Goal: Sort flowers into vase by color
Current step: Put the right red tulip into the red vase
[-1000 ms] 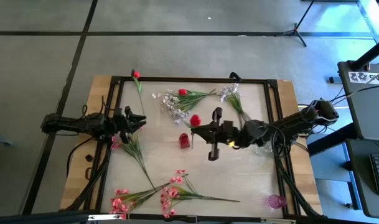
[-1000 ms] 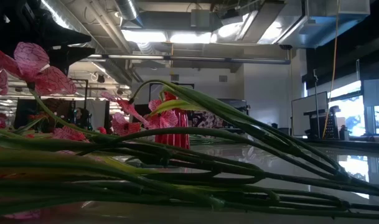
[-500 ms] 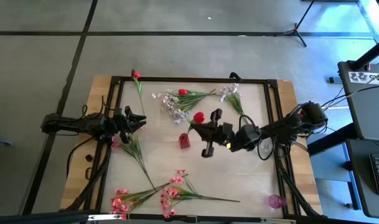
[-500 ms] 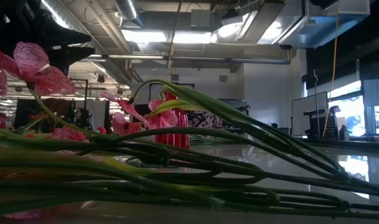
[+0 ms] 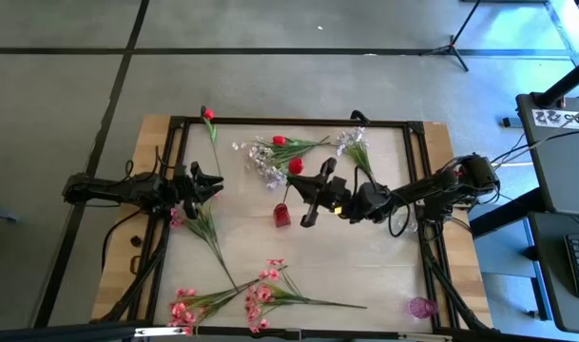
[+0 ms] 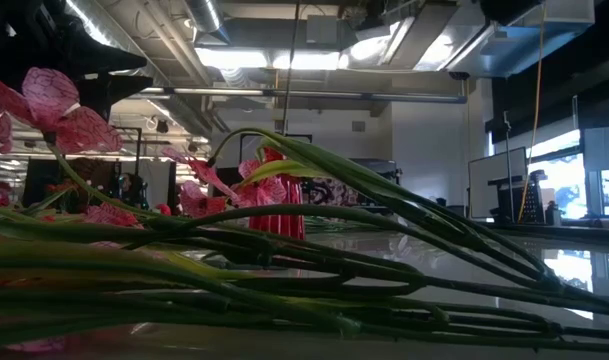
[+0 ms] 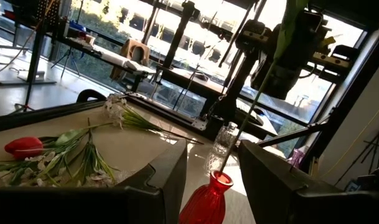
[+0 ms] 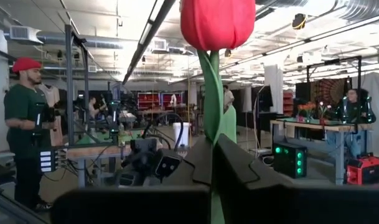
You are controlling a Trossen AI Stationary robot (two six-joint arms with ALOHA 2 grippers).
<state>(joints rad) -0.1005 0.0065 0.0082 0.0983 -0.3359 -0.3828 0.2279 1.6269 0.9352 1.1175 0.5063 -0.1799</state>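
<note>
The high view looks straight down on the whole table (image 5: 365, 275). The low view sits at tabletop height, tight behind pink sprays (image 6: 74, 120), facing the red vase (image 6: 281, 205). The left wrist view shares that vase (image 7: 205, 199); the right wrist view faces the room.

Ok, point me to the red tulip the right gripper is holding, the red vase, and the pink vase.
red tulip (image 8: 215, 23): right wrist view, on the bloom above the fingers.
red vase (image 7: 206, 203): left wrist view, on its ribbed body.
pink vase (image 5: 420, 308): high view, on its rim, near table corner.

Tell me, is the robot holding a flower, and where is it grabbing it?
Yes. The right tool is shut on a red tulip, pinching its green stem below the bloom. The left tool is open and holds nothing.
</note>
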